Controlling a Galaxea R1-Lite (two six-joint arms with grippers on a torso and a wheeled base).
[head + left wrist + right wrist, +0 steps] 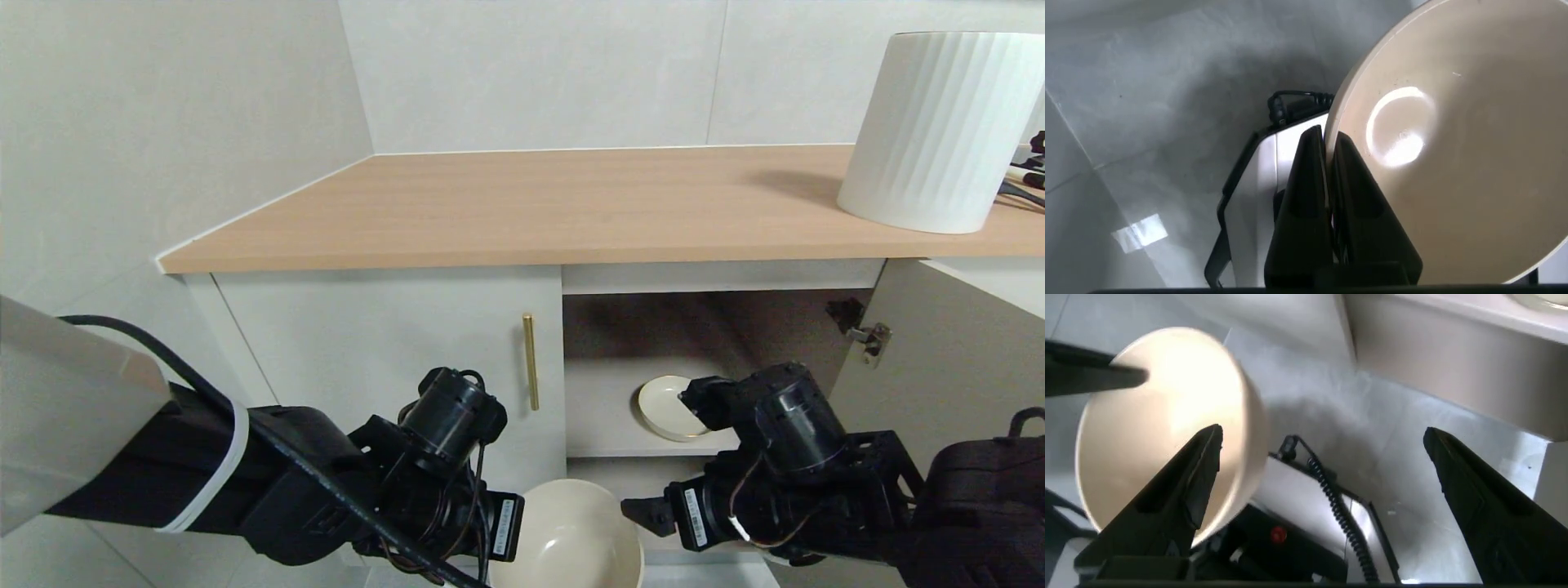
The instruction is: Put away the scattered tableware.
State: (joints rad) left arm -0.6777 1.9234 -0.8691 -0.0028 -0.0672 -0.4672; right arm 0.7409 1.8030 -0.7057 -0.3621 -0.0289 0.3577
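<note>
The smooth, round bowl (567, 535) is pinched at its rim by the left gripper (1328, 139). The right gripper (1323, 433) gapes wide, empty, near the open cupboard (604, 416).

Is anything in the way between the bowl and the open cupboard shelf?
Partly. The cupboard door is open, but the right claw and its arm hang in front of the shelf, beside the bowl held by the left claw. A small plate lies on that shelf.
</note>
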